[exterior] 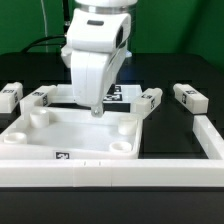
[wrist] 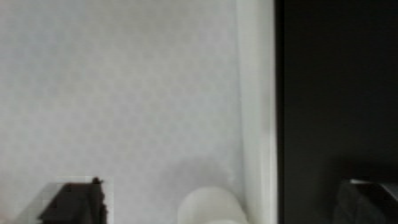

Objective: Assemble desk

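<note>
The pincer (exterior: 97, 110), jaws wide and empty, hangs over the twelve-o'clock edge of the large white rimmed plastic desk panel (exterior: 85, 131) lying near the exterior view's centre; dropping straight could clip that edge and shove the panel askew

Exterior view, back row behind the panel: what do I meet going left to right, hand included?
Far-left leg → second leg → hand, open → third leg → far-right leg.
</note>
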`<move>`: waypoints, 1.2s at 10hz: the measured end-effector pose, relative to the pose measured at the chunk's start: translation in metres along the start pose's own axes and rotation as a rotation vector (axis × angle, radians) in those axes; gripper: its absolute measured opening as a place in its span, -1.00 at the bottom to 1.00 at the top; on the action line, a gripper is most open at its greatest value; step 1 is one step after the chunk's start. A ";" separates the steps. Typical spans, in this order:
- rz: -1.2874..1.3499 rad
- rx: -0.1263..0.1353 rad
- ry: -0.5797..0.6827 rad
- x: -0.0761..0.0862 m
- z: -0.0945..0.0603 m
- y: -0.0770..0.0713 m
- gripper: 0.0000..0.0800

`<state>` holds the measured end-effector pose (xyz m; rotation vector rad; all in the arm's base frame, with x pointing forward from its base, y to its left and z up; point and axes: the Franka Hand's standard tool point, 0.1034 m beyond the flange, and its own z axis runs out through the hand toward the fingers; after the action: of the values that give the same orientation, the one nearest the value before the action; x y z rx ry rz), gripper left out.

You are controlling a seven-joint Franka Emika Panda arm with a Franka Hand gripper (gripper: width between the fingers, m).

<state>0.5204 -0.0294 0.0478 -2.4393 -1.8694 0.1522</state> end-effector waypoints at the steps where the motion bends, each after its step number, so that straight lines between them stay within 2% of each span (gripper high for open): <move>1: 0.001 -0.009 0.005 -0.001 0.004 0.002 0.62; 2: 0.000 -0.017 0.011 -0.001 0.010 0.003 0.62; 5: 0.004 0.011 0.008 0.000 0.028 -0.005 0.62; 7: -0.001 0.018 0.009 0.002 0.038 -0.010 0.62; 10: 0.000 0.017 0.010 0.001 0.039 -0.010 0.56; 12: 0.000 0.017 0.010 0.001 0.039 -0.010 -0.34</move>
<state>0.5060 -0.0260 0.0098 -2.4248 -1.8558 0.1546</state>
